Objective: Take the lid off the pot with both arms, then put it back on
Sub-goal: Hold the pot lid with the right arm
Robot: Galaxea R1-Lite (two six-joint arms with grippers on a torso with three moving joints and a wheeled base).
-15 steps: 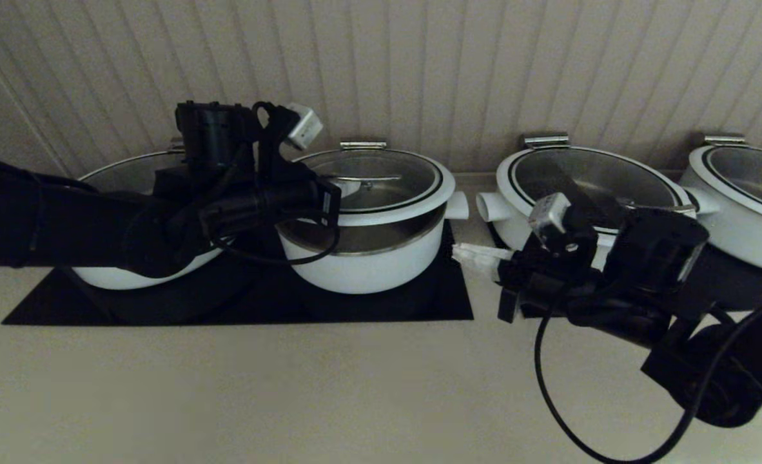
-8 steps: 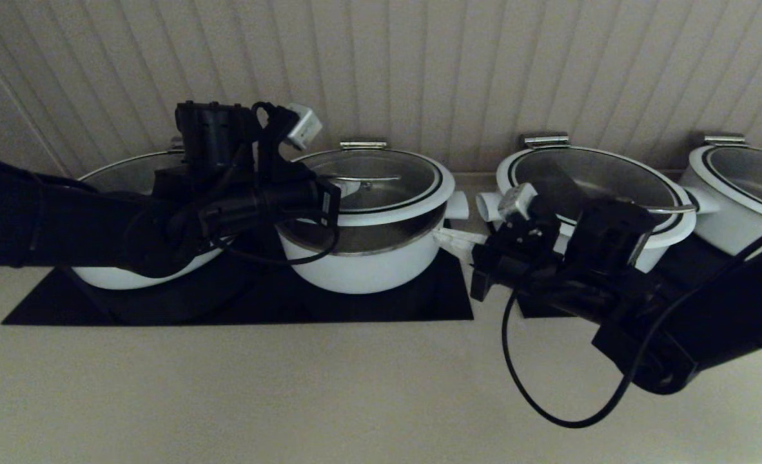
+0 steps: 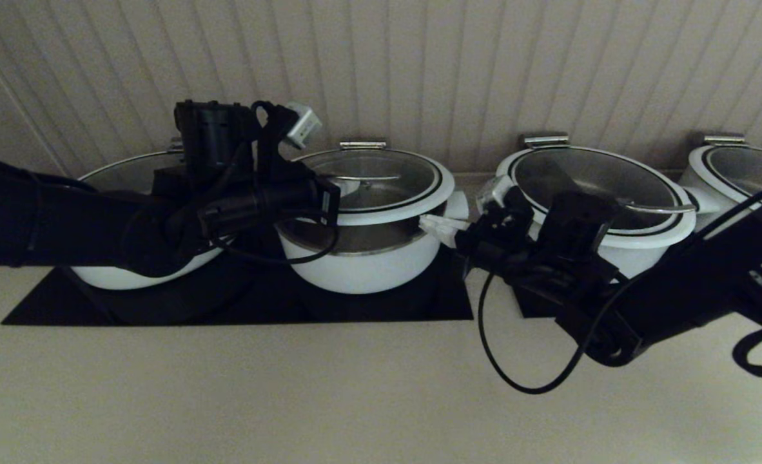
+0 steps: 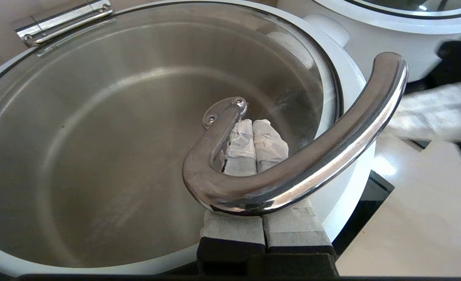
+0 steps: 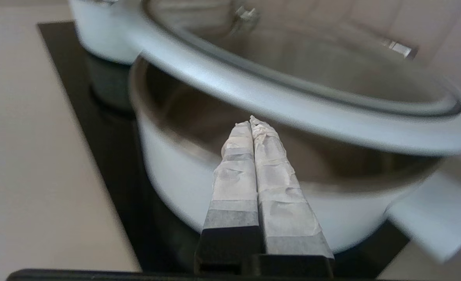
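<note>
The lid is held a little above the pot, and a gap shows the steel inside. My left gripper is shut, its taped fingers together and hooked under the curved steel handle on top of the glass. My right gripper is shut and empty. In the right wrist view its tips point at the gap between the lid's white rim and the pot's wall, at the pot's right side. I cannot tell whether they touch.
A wider white pot sits behind my left arm on the same black mat. Two more wide lidded pots stand to the right, close behind my right arm. A panelled wall is right behind. The beige counter lies in front.
My right arm has moved left, bringing its shut fingers from beside the right-hand pot to the lifted lid's right edge. The left arm and lid have stayed still.
</note>
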